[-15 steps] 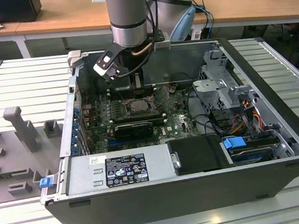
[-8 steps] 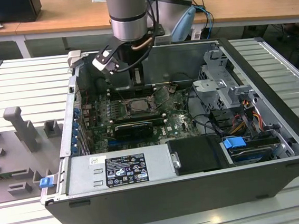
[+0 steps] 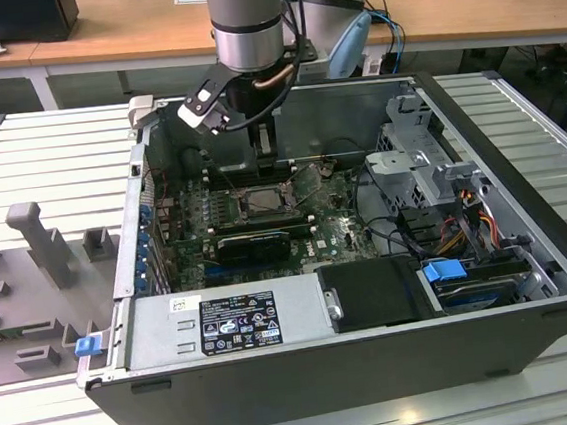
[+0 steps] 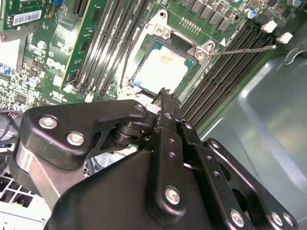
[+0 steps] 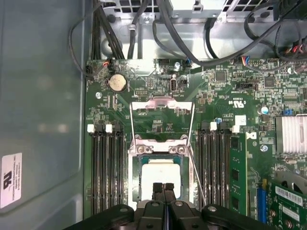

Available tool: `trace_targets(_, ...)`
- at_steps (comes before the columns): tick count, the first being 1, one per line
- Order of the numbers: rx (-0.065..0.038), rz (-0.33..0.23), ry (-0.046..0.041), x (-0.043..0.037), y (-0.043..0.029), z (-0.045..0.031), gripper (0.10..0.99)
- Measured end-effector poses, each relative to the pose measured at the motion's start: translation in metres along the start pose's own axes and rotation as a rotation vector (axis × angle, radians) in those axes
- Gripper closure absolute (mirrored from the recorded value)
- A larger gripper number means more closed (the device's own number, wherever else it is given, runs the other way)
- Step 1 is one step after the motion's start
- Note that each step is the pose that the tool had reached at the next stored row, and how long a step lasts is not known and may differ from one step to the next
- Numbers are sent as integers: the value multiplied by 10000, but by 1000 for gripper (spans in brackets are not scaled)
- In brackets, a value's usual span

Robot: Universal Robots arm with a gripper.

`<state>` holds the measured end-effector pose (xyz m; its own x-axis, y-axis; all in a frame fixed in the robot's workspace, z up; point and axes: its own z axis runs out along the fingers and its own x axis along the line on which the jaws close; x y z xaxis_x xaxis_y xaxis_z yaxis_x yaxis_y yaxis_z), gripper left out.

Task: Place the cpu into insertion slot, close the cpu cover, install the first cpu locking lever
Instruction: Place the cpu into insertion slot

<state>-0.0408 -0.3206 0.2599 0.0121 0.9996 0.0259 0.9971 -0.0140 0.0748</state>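
Note:
The cpu [image 5: 160, 173] lies flat in the insertion slot [image 5: 133, 172], its pale face up; in the second wrist view the cpu [image 4: 162, 69] sits just beyond my fingertips. The cpu cover [image 5: 162, 103] stands swung open past the socket's right edge in the exterior view. A thin wire locking lever [image 4: 240, 49] sticks out unlatched beside the socket. My gripper [image 5: 163, 187] hangs just above the chip's near edge, fingers shut together with nothing between them. In the exterior view the gripper [image 3: 266, 152] is inside the open computer case, over the insertion slot [image 3: 262, 200].
Rows of black memory slots [image 5: 108, 172] flank the socket on both sides. A grey power supply [image 3: 224, 324] fills the case's front, a metal drive cage [image 3: 421, 174] with cables stands at the exterior view's right, and a black card [image 3: 251, 244] lies in front of the socket.

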Motion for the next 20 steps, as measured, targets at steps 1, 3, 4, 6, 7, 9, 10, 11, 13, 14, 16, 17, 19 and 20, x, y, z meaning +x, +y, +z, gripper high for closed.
trace_targets(1,33,3,3,0,16,2,980)
trace_targets(3,57,2,6,0,35,2,980)
trace_targets(4,57,2,7,0,50,4,980)
trace_targets(6,56,3,7,0,62,5,980)
trace_targets(7,56,2,7,0,67,5,980)
trace_targets(9,56,3,7,1,81,6,980)
trace_targets(10,56,3,7,1,95,7,980)
trace_targets(11,56,2,8,0,100,8,980)
trace_targets(13,56,3,8,1,101,7,980)
trace_targets(14,56,4,7,1,101,4,980)
trace_targets(16,56,2,6,1,102,-8,980)
trace_targets(17,56,2,7,2,103,-13,980)
trace_targets(19,56,2,7,2,104,-25,980)
trace_targets(20,56,2,8,3,104,-28,980)
